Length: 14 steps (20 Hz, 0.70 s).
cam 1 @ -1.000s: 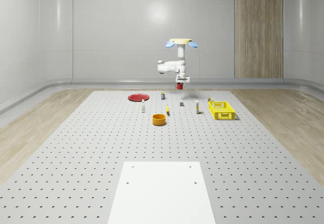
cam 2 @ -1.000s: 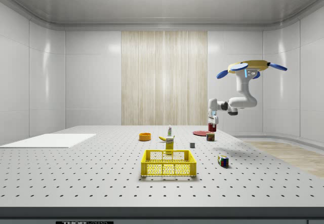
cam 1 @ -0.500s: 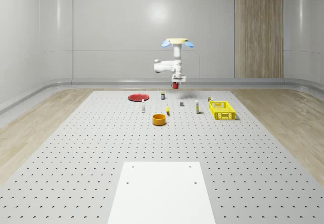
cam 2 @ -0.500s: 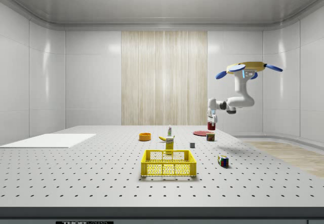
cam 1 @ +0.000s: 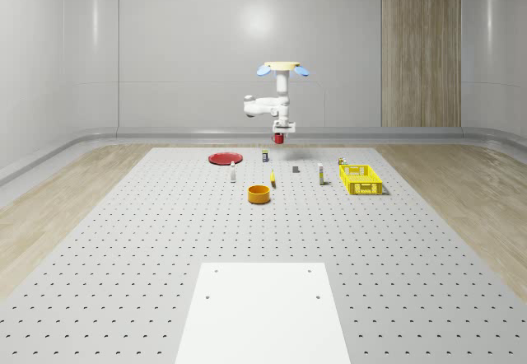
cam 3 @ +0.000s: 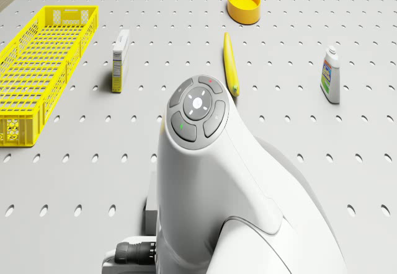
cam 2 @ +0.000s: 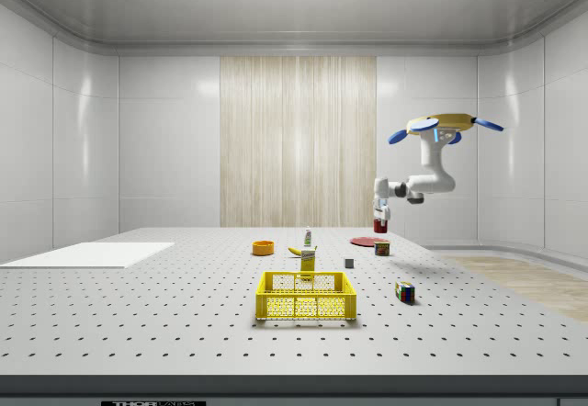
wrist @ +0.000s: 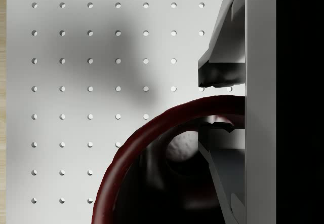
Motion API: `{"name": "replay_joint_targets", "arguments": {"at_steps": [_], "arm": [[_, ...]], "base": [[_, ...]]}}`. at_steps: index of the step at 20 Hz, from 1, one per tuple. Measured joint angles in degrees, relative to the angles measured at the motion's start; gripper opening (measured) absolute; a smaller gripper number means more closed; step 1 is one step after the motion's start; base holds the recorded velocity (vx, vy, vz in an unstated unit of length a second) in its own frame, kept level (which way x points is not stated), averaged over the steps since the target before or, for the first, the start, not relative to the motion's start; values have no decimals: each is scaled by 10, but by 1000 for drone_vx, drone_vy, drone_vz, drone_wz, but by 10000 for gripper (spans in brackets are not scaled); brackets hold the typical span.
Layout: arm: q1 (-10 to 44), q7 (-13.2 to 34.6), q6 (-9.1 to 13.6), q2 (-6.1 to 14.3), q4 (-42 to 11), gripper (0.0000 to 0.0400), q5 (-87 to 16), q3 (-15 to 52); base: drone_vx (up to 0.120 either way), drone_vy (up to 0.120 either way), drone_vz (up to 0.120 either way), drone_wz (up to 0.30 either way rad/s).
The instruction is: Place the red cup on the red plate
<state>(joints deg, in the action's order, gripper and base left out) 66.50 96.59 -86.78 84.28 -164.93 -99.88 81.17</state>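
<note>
the drone hovers above the perforated grey table, its gripper clamped on the dark red cup's rim (carry step). next: travel over the flat red plate, then lower.

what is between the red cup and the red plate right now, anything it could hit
Nothing visible does. The gripper holds the red cup in the air below the hovering drone, well above the table. The red plate lies bare toward the whole-scene view's left, and the small can nearby stands lower than the cup.
</note>
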Motion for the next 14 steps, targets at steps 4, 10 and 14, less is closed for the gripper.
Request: {"name": "replay_joint_targets", "arguments": {"at_steps": [4, 10, 14], "arm": [[1, 1, -5, 5, 0, 100, 2, 1], [2, 2, -12, 12, 0, 100, 5, 2], [3, 2, -16, 17, 1, 100, 7, 3]], "base": [[0, -120, 0, 0], [0, -120, 0, 0], [0, -120, 0, 0]]}}
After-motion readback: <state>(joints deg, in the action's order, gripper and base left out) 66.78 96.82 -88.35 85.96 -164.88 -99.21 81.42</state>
